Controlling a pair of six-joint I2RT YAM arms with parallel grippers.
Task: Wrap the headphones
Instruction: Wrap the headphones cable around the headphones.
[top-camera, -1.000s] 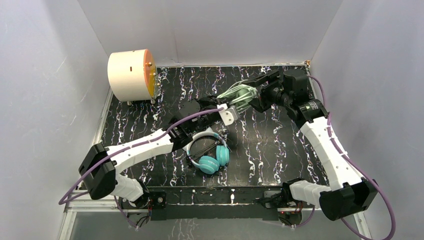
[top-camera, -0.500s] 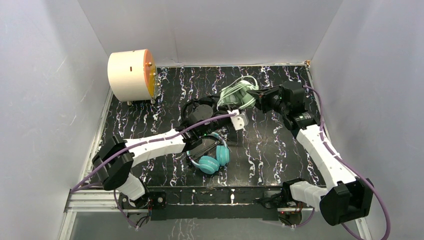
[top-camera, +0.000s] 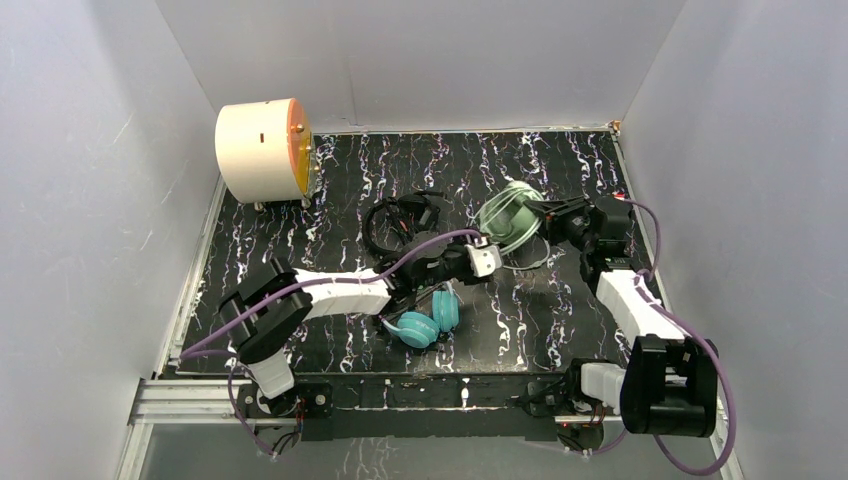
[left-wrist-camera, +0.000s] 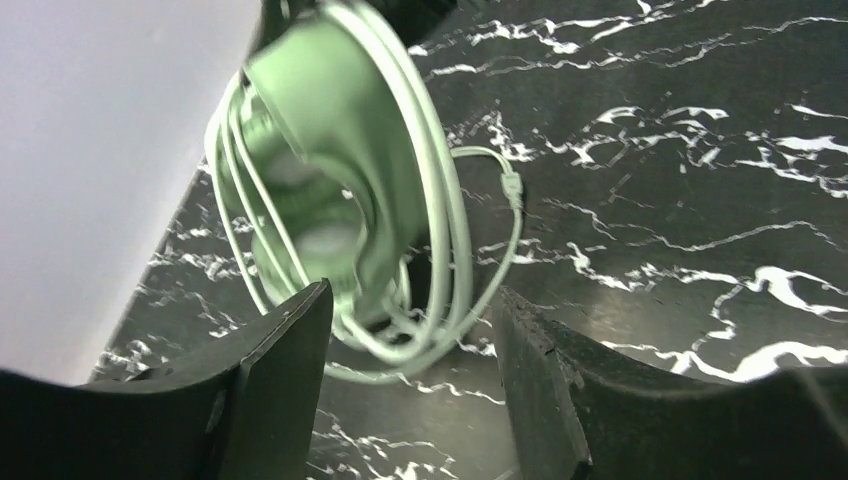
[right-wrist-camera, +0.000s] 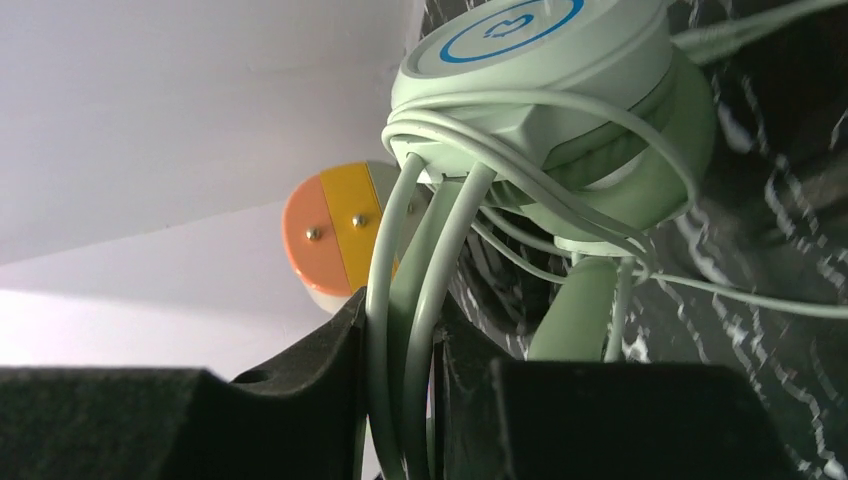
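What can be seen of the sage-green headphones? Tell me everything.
The sage-green headphones look like smooth pale plastic. One round earcup carries a blue ring and logo. Their light cable is wound around them in several turns, with a loose loop trailing. The right gripper is shut on band and cable strands, holding them apparently above the table. The left gripper stands open beside them, not clamping.

No words or numbers can be read anywhere. The only sign is a blue ringed emblem (right-wrist-camera: 508, 24) on the ear cup of the sage-green headphones (right-wrist-camera: 560, 90), at twelve o'clock in the right wrist view
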